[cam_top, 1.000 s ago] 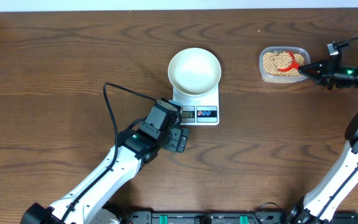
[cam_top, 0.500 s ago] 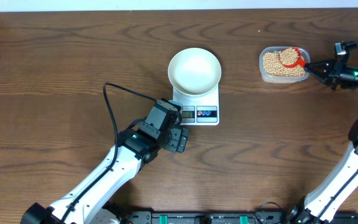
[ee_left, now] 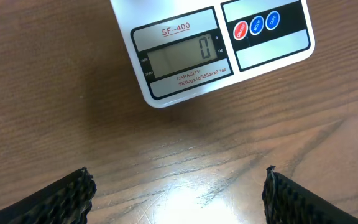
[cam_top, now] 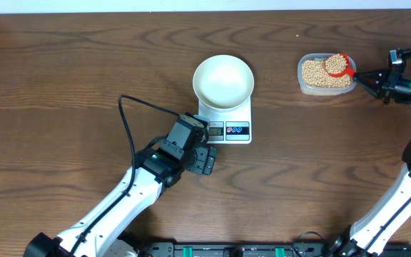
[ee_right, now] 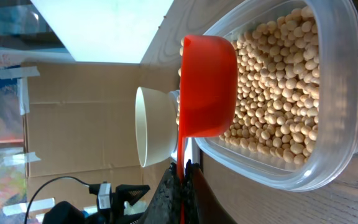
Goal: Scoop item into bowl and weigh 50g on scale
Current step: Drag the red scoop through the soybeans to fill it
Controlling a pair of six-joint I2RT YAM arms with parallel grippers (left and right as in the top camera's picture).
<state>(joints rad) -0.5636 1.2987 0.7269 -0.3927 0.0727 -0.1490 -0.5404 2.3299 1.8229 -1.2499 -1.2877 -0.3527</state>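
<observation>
Right gripper (cam_top: 361, 75) is pressed tight on the thin red handle of the scoop (cam_top: 337, 66), jaws pinched together with only the handle between them. The wrist view shows it clearly, the fingertips (ee_right: 178, 186) nipping the handle partway along and the red cup (ee_right: 207, 87) held out straight ahead of them. That cup sits over the beans (cam_top: 316, 73), at the side of the clear tub (cam_top: 300, 80) nearest this gripper, and from overhead it looks loaded with tan beans. Whether its underside touches the heap, I cannot tell. The tub itself lies right in front of the gripper, packed with beans (ee_right: 278, 112) almost to its near rim (ee_right: 272, 177).

Further out along the same line, well apart from the tub, the white bowl (cam_top: 223, 80) stands on the scale (cam_top: 230, 130); the wrist camera catches that bowl (ee_right: 148, 127) just past the scoop.

Over to the left gripper (cam_top: 207, 160): jaws spread wide, nothing between them, poised above the bare table (ee_left: 185, 149) just beside the scale's front edge. Its two fingers (ee_left: 67, 196) frame the view, and just ahead of them the display (ee_left: 182, 59) reads zero, with the round buttons (ee_left: 257, 26) beside it.
</observation>
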